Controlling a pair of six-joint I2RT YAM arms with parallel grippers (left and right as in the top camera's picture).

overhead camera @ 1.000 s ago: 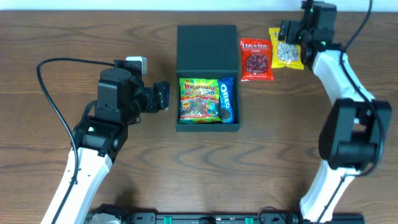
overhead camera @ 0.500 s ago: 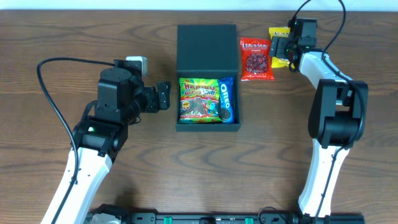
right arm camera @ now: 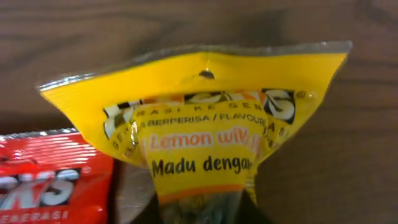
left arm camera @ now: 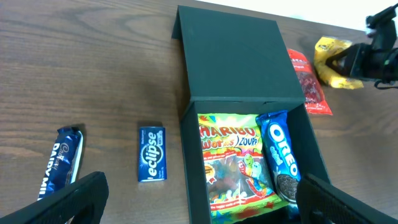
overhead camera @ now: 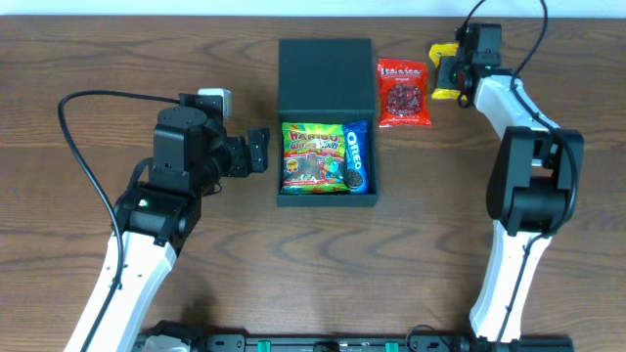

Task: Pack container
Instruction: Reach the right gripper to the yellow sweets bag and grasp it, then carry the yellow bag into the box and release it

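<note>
The container (overhead camera: 326,76) is a dark teal box in the table's middle, its lid (left arm camera: 233,56) lying open and flat behind it. Inside lie a Haribo packet (overhead camera: 313,156) and a blue Oreo packet (overhead camera: 356,156). My left gripper (overhead camera: 256,152) hovers open just left of the box, its jaws wide apart (left arm camera: 202,205). At the back right my right gripper (overhead camera: 452,73) is shut on a yellow snack packet (right arm camera: 199,118), pinching its lower end so the foil bunches. A red snack packet (overhead camera: 404,93) lies flat between the yellow one and the lid.
Left of the box, a blue Eclipse gum pack (left arm camera: 151,153) and a Dairy Milk bar (left arm camera: 60,167) lie on the wood; my left arm hides them from overhead. A black cable (overhead camera: 78,127) loops at the far left.
My right gripper came down over the yellow packet and closed on it, crumpling it. The left gripper's jaws spread a little wider; the left arm stayed put.
</note>
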